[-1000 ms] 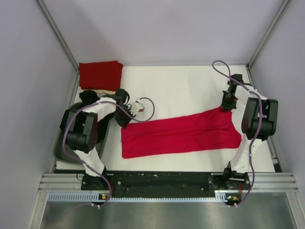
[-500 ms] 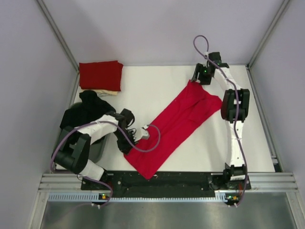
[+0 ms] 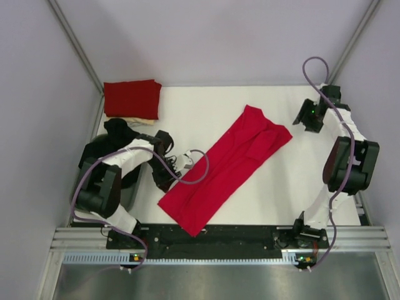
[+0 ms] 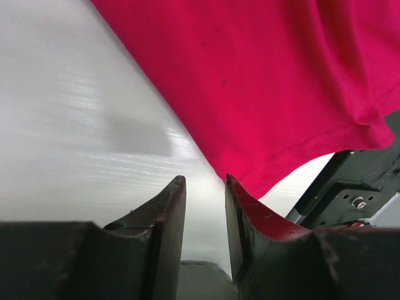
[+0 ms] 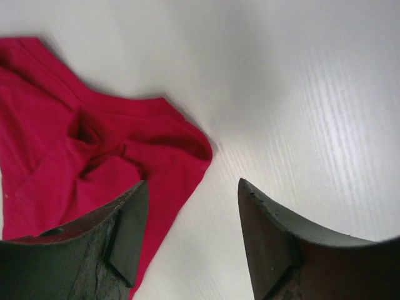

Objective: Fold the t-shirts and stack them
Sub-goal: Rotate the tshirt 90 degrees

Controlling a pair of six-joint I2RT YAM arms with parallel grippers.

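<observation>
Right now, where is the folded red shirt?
In the top view, the folded red shirt lies at the table's far-left corner, on a cream shirt, beyond the left gripper.

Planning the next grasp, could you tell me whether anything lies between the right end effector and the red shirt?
Nothing visible; only bare table lies between the open right end effector and the red shirt.

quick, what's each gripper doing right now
Left gripper: open by a narrow gap, holding nothing.
Right gripper: open wide, holding nothing.
</observation>
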